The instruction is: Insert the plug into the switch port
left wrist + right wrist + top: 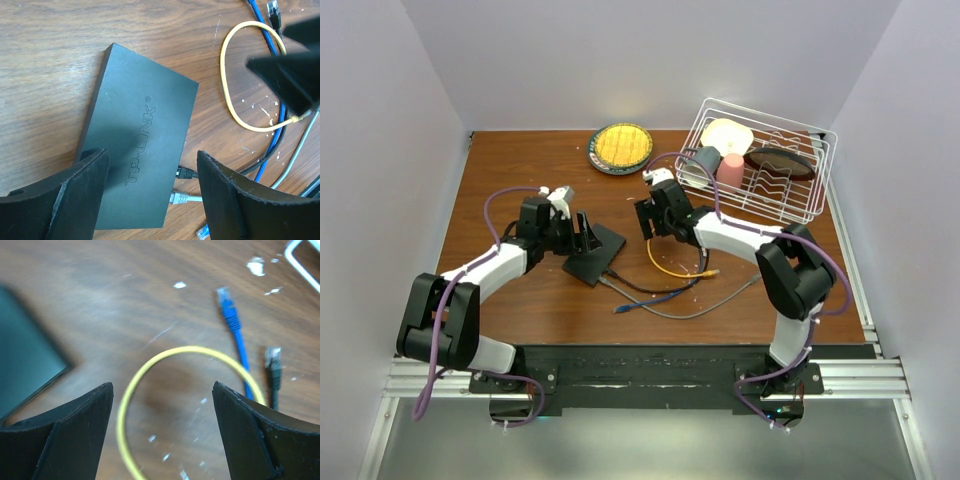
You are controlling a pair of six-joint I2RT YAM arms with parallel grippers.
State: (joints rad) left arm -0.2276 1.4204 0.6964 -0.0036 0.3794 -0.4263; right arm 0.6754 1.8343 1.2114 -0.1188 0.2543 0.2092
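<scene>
Right wrist view: our right gripper [162, 390] stands wide open, empty; we risk pinching yellow cable [190, 348], missing upper-right blue plug [223, 296].

table [570, 310]: brown wood-grain top, white specks | back wall [650, 60]: plain pale, beyond table's far edge | left wall [370, 150], right wall [915, 150]: same, flanking table | metal rails [865, 375]: along table's near edge | grey surface [650, 445]: lower, off table's near edge | light: even, soft shadows
</scene>
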